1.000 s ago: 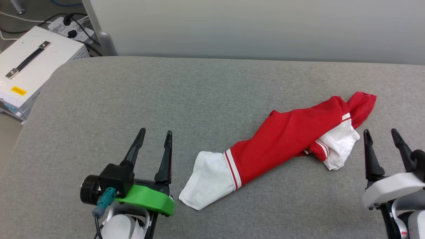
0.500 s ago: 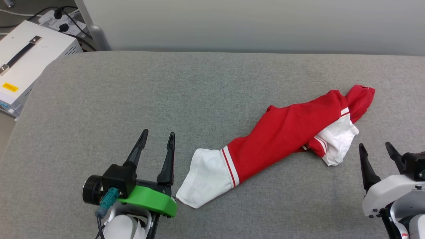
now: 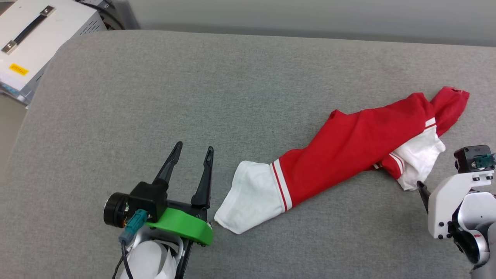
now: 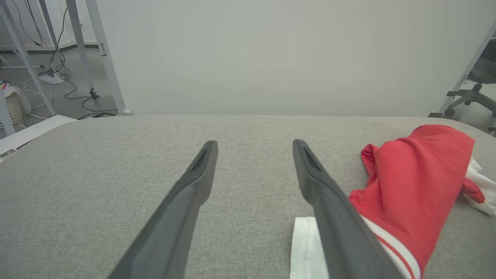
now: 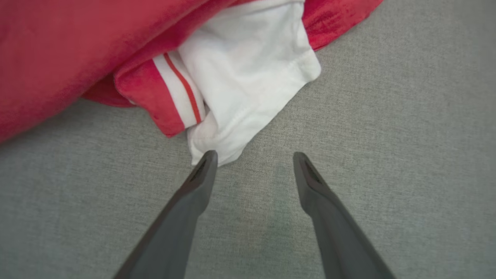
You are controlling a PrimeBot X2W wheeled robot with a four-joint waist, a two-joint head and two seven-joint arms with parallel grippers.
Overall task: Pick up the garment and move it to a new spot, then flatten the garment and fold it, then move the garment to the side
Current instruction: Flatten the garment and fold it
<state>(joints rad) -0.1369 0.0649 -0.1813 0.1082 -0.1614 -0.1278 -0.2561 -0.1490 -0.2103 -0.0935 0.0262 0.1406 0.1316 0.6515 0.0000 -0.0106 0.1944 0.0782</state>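
1. Across the whole of the work area, a grey fabric-covered table (image 3: 155, 97) runs from left to right with a pale wall behind its far edge.
2. On the right half of that table lies the garment (image 3: 348, 151), bunched into a long red roll that slants from near the middle up to the far right. No print shows.
3. Off the far left corner stands a white case (image 3: 35, 35) with a dark handle on its lid and a yellow label.
4. The near sleeve (image 3: 252, 193), white with red-and-white striped trim, fans out flat at the roll's near end.
5. A second white sleeve (image 3: 420, 155) pokes out crumpled near the roll's far right end.
6. The left gripper (image 3: 194, 145) sits just left of the near sleeve, fingers spread apart with nothing between them, pointing toward the far side.
7. The right gripper (image 5: 254, 153) points down at the second white sleeve's corner, jaws wide and empty. One fingertip (image 5: 209, 157) is right at the hem; I cannot tell whether it touches.
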